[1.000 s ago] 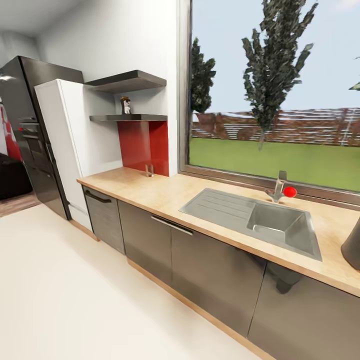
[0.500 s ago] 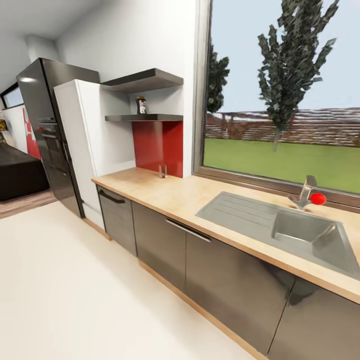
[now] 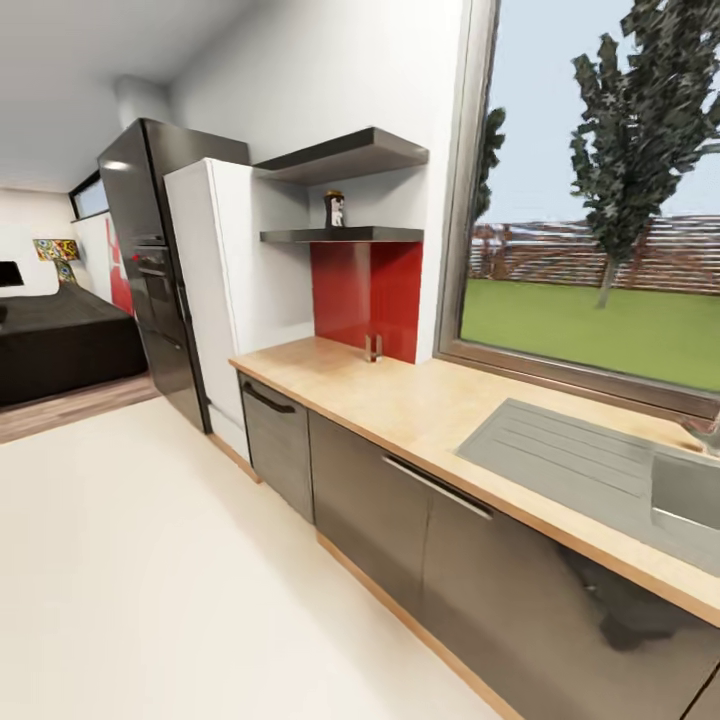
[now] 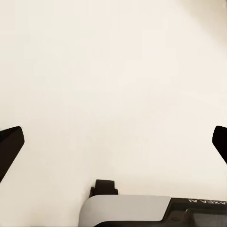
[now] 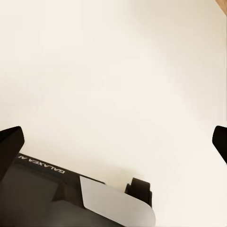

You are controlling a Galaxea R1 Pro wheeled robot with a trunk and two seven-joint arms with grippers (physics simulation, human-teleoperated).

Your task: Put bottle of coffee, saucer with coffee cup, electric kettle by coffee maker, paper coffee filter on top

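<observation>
The bottle of coffee [image 3: 334,209], dark with a pale label, stands on the lower dark shelf [image 3: 340,235] beside the window. Below it runs the wooden countertop [image 3: 420,400], bare on this stretch but for a small object by the red backsplash. My left gripper [image 4: 113,142] is open over the pale floor, its dark fingertips [image 4: 10,144] at the frame's edges with nothing between them. My right gripper [image 5: 113,142] is open too, above the same pale floor, fingertips [image 5: 9,144] wide apart. The coffee maker, kettle, filter, saucer and cup are out of view.
A steel sink with drainboard [image 3: 600,470] is set in the counter at right. A white cabinet [image 3: 215,290] and a dark fridge [image 3: 150,260] stand at the counter's left end. Grey cabinet fronts [image 3: 400,520] line the pale floor [image 3: 150,560]. A dark sofa [image 3: 60,340] sits far left.
The head view has swung left: the shelf and counter have slid right in the picture, the faucet is only partly in view at the right edge, the dark object at right has left the frame, and the living room has come in.
</observation>
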